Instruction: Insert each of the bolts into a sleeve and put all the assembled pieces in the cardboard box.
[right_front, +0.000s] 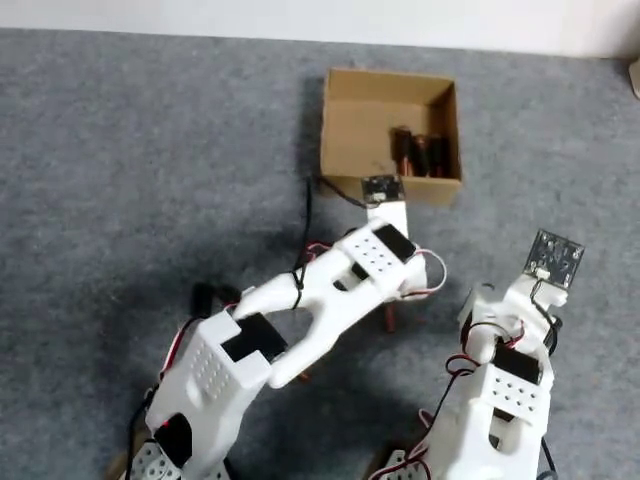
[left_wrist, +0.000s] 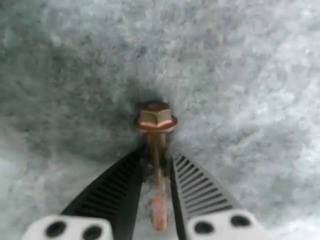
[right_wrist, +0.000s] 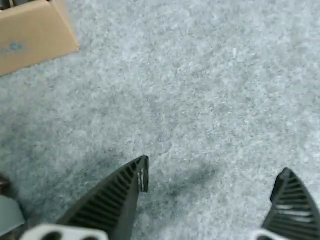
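In the high view, the cardboard box (right_front: 352, 120) stands open at the upper centre of the frame on the grey, carpet-like table (right_front: 120, 150). A cluster of dark and copper-coloured assembled pieces (right_front: 420, 155) lies in the box's lower right corner, against its walls. The left arm (right_front: 330, 290) stretches from the lower left towards the middle of the frame, and its wrist end is just below the box's front wall. Its jaws are hidden under the arm here. A small reddish piece (right_front: 389, 318) shows on the table at the arm's lower edge, too small to make out. The right arm (right_front: 500, 390) stands at the lower right, well apart from the box.

In the left wrist view, the left arm's jaws are clamped on the shank of a copper-coloured bolt (left_wrist: 156, 120). The bolt sits in the centre of the frame with its hexagonal flanged head pointing towards the top of the frame. A dark shadow lies right around the head. Whether the head touches the table cannot be told.

In the right wrist view, the right arm's jaws stand wide apart over the bare table with nothing between them. A corner of the cardboard box is in the upper left of the frame.
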